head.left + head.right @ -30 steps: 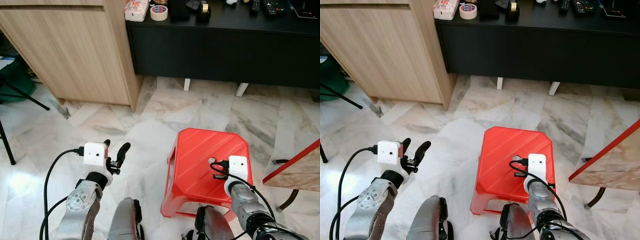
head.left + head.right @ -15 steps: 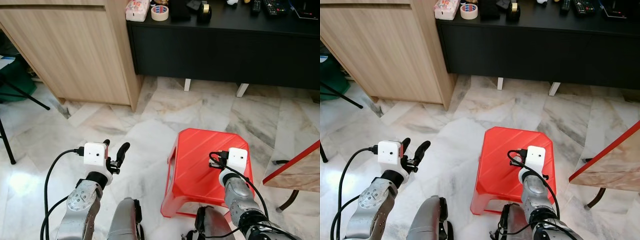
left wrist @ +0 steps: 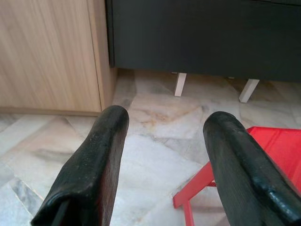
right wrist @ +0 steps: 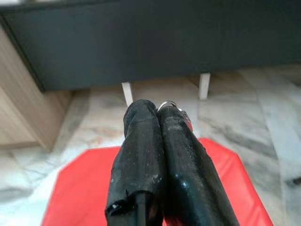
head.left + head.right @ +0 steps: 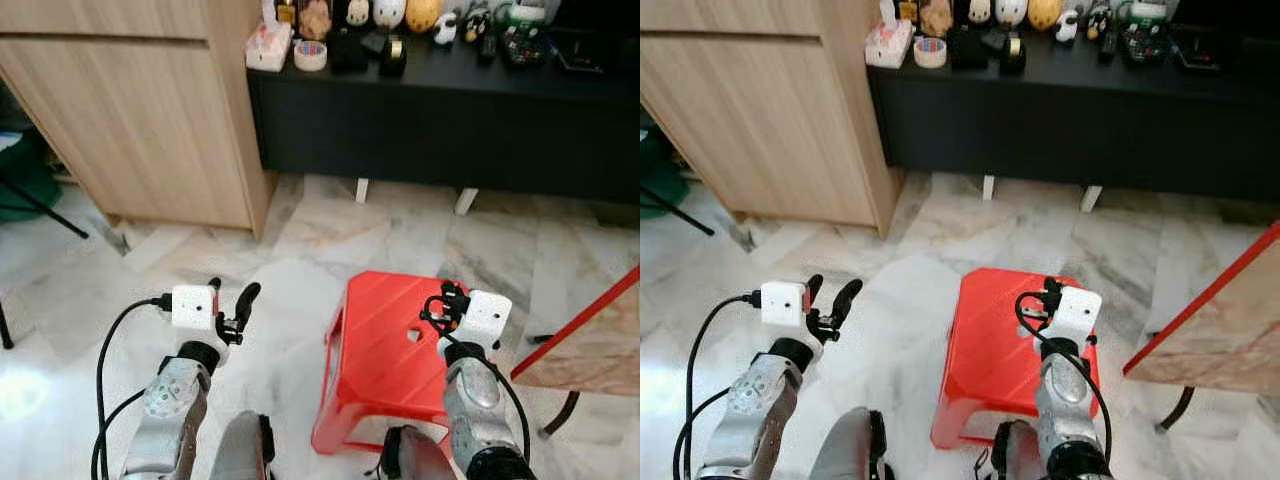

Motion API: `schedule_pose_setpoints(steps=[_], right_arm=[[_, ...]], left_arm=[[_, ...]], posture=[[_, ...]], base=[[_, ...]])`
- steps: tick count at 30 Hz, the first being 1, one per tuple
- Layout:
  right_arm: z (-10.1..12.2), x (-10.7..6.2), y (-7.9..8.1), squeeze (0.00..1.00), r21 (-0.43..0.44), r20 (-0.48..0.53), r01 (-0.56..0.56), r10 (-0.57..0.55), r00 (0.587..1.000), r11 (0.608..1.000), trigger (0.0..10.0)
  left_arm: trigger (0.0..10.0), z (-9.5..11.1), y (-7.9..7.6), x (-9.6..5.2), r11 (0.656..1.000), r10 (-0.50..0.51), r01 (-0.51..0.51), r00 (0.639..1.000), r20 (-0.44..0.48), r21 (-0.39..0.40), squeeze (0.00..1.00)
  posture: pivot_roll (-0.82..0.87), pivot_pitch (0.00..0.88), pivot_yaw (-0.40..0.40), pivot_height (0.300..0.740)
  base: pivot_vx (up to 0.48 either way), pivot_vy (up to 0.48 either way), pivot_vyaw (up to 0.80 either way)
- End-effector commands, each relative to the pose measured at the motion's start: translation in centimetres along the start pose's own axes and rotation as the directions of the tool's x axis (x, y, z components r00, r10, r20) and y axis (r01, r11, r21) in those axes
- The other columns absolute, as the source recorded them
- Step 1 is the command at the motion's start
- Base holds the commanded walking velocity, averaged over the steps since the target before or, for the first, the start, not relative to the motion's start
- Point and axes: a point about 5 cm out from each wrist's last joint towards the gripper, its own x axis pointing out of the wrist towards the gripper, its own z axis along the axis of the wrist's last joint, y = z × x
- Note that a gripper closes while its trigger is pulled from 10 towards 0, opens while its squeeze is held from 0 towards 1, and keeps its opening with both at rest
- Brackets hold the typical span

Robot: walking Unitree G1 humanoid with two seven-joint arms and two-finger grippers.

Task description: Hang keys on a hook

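My right gripper [image 5: 446, 297] hovers just above the top of a red plastic stool [image 5: 380, 360]. In the right wrist view its two black fingers [image 4: 141, 141] are pressed together, and a small piece of silver metal, the keys [image 4: 172, 105], pokes out at their tips. My left gripper [image 5: 232, 291] is held up over the marble floor to the left of the stool. Its fingers [image 3: 99, 160] stand well apart with nothing between them.
A long black low cabinet [image 5: 440, 120] runs across the back, with a tape roll [image 5: 311, 55], figurines and remotes on top. A light wooden cabinet [image 5: 130, 110] stands at the back left. A red-edged marble table corner [image 5: 590, 340] juts in at the right.
My right gripper has risen from the stool's top with its fingers shut. The camera has tilted up, showing more of the black cabinet's top. The left arm has not moved.
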Motion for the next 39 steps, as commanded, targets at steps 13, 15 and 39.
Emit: schedule_pose_setpoints(steps=[13,15,39], right_arm=[[1.6,0.1,0.0,0.00,0.029,0.074,-0.027,0.025,0.997,0.999,10.0],[1.5,0.0,0.0,0.00,0.032,0.062,-0.031,0.029,0.998,0.999,10.0],[1.9,0.3,-1.5,0.00,0.005,0.050,-0.004,0.004,0.999,1.000,10.0]], left_arm=[[10.0,-0.8,0.8,0.6,0.999,0.031,-0.031,1.000,0.004,0.017,0.00],[10.0,-1.3,1.0,0.4,0.999,0.038,-0.038,0.999,-0.008,0.020,0.00],[10.0,-11.9,5.4,-6.1,0.977,0.212,-0.195,0.852,-0.479,0.086,0.00]], posture=[[0.08,0.001,-0.072,0.692],[0.08,0.000,-0.073,0.707],[0.07,0.000,-0.104,0.740]], base=[[0.000,0.000,0.00],[0.000,0.000,0.00],[0.000,0.000,0.00]])
